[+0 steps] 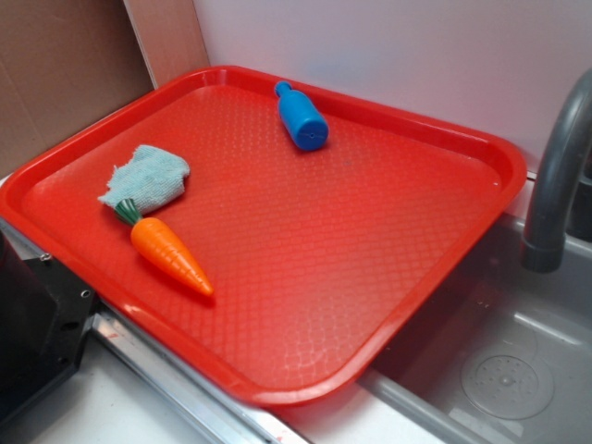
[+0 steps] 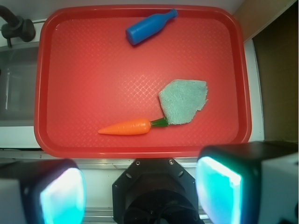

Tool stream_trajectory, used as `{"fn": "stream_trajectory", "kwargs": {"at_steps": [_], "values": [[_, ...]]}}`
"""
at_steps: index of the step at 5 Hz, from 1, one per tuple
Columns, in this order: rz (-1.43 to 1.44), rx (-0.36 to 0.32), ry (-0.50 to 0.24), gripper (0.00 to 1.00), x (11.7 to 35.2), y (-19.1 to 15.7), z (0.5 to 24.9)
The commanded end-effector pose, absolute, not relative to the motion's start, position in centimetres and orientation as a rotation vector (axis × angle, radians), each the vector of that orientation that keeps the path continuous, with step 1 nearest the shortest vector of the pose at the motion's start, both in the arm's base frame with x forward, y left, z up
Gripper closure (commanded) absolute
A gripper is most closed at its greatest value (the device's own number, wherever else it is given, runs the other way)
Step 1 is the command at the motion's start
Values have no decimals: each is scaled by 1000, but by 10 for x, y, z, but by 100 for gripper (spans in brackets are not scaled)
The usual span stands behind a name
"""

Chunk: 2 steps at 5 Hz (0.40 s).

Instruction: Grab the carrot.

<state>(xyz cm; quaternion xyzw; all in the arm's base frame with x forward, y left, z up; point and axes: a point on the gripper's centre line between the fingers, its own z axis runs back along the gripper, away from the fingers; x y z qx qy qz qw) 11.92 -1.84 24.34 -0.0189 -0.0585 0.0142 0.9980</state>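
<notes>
Approach step: the hand [image 2: 140, 191] is hovering spread and empty, not yet over the tray.

On the red tray [image 2: 46, 140], the carrot [image 2: 126, 127] is lying near the 6 o'clock rim, stem touching the teal rag [image 2: 183, 101]; reaching forward, then descending, is what's needed. The blue bottle [image 2: 148, 28] is lying at 12 o'clock.

1. The hand [image 2: 140, 186] is cut off by the lower edge of the wrist view; its fingertips [image 2: 63, 196] are blurred there.
2. The faucet [image 1: 560, 176] is cropped by the right edge of the exterior view.
3. The carrot [image 1: 166, 250] stem is partly tucked against the cloth [image 1: 146, 178], so the stem's end cannot be made out.
</notes>
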Motion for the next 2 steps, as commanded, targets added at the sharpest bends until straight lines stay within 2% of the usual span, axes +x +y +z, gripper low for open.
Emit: {"fn": "stream_trajectory", "kwargs": {"at_steps": [1,2], "values": [[28,-38,-117,0,119,-18,243],[277,-1,-138,0,122,-32,227]]}}
